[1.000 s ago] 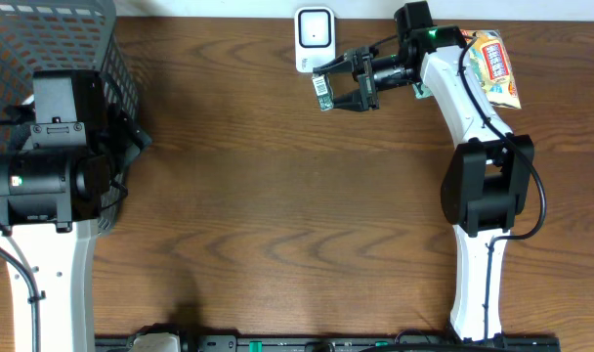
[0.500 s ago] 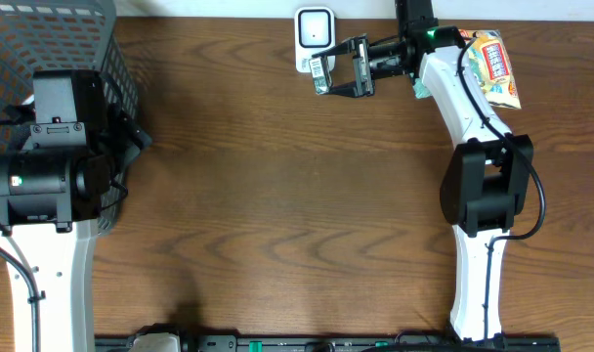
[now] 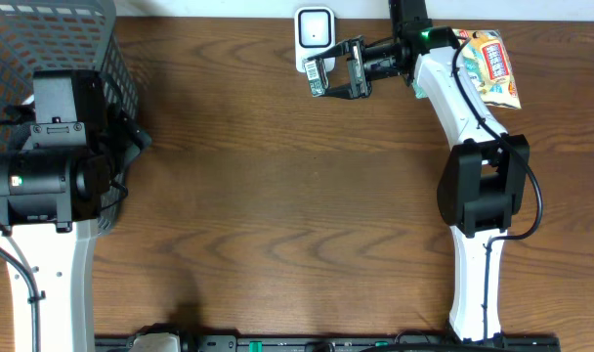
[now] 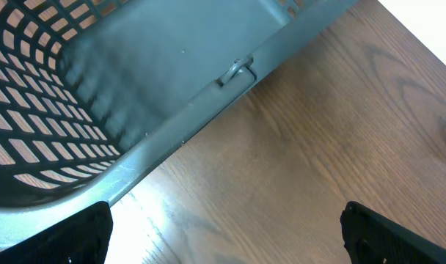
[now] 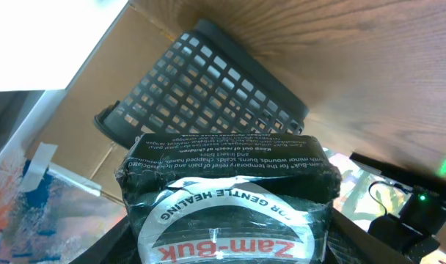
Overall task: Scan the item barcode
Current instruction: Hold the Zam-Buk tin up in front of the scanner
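Right gripper is pinching the Zam-Buk pack, jaws pressed against its sides, label filling the wrist view. The pack hangs over the table, a little in from the far edge, just beside the white scanner, on its near side. Over on the left, the left gripper is spread wide and holds nothing, next to the grey basket. A snack packet lies far right.
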